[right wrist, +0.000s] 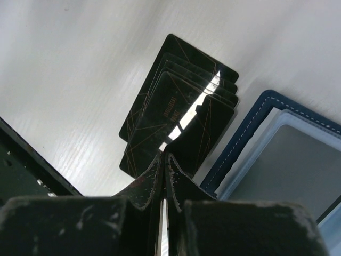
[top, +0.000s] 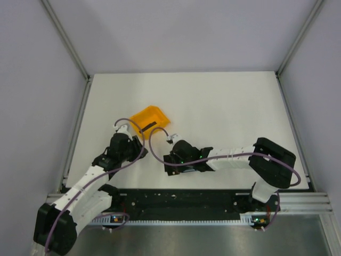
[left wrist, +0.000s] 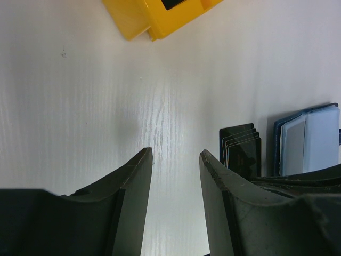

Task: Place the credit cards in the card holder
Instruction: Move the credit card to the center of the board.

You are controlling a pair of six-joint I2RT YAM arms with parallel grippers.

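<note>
Two arms over a white desk (top: 224, 101), viewed from above and from each wrist. On one side, the left arm (top: 85, 184), reaching up and to the right from its base, wrist close to the orange bin (top: 144, 114); left end effector (left wrist: 176, 153) poised over bare desk, fingers parted with a clear gap, gripping nothing. On the other side, the right arm (top: 234, 157), folded back at the elbow, forearm stretched leftward along the near part of the desk, wrist tipped downward. At its tip, the right end effector (right wrist: 164, 156), fingers pressed together, tips at the near edge of the topmost of the credit cards (right wrist: 178, 114); grip on a card edge not discernible. Credit cards: black, in a fanned pile flat on the desk, just beside the card holder (right wrist: 287, 154). Card holder: navy, lying open, pale blue lining upward, light stitching along the rim. Thin gold lines and a short line of print on the top card, too faint to read.
</note>
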